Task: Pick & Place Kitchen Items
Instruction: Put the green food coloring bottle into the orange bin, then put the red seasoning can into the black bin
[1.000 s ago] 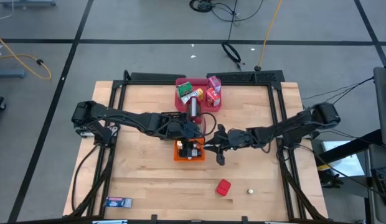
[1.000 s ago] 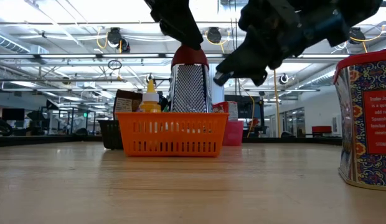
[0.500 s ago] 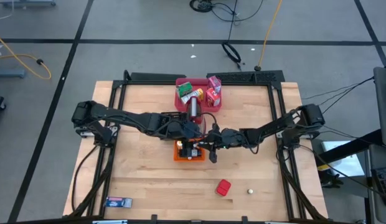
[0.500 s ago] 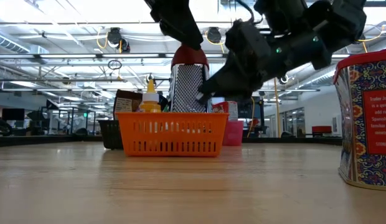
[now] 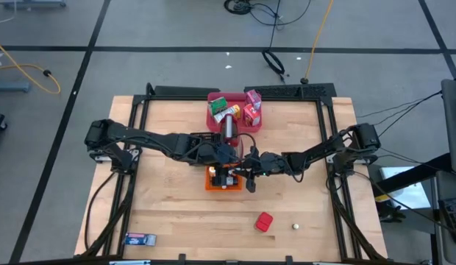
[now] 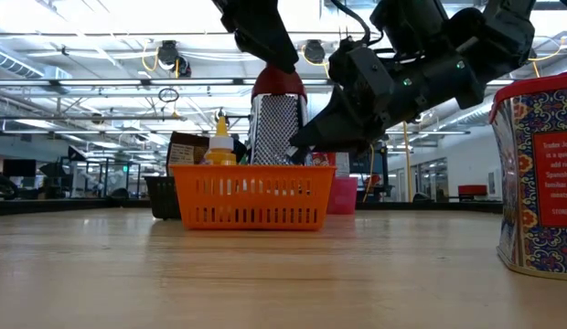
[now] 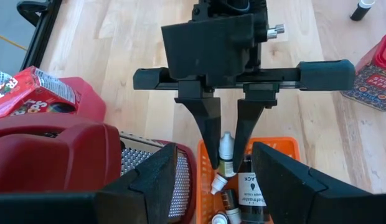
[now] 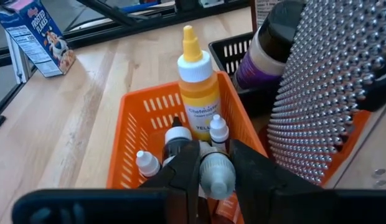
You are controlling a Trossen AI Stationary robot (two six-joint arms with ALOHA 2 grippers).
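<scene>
Over the middle of the wooden table (image 5: 169, 213), the right gripper (image 8: 211, 163) reaches down into the orange basket (image 5: 223, 179), its two fingers narrowed around a small white-capped bottle (image 8: 215, 175) that sits squarely between them, capped top upward. From the left wrist view the same fingers straddle that little bottle inside the basket, though whether the pads actually press it is hard to say.

Around it stand a yellow squeeze bottle (image 8: 198, 93), a dark bottle with a black cap (image 8: 175, 147) and two more tiny white-capped droppers (image 8: 145, 163). A red-topped metal grater (image 6: 279, 123) stands at the basket's far side, touching its rim. The left gripper (image 7: 215, 186) hovers just above the grater's red handle with its jaws about half open and nothing in them.

Behind the basket sits a black basket (image 8: 233, 53) holding a dark jar, and beyond that the pink tray (image 5: 213, 118) loaded with small cartons (image 5: 251, 105). A red box (image 5: 264, 221) lies alone near the table's front edge, well apart from both arms, with a blue packet (image 5: 139, 238) at the front left corner.
</scene>
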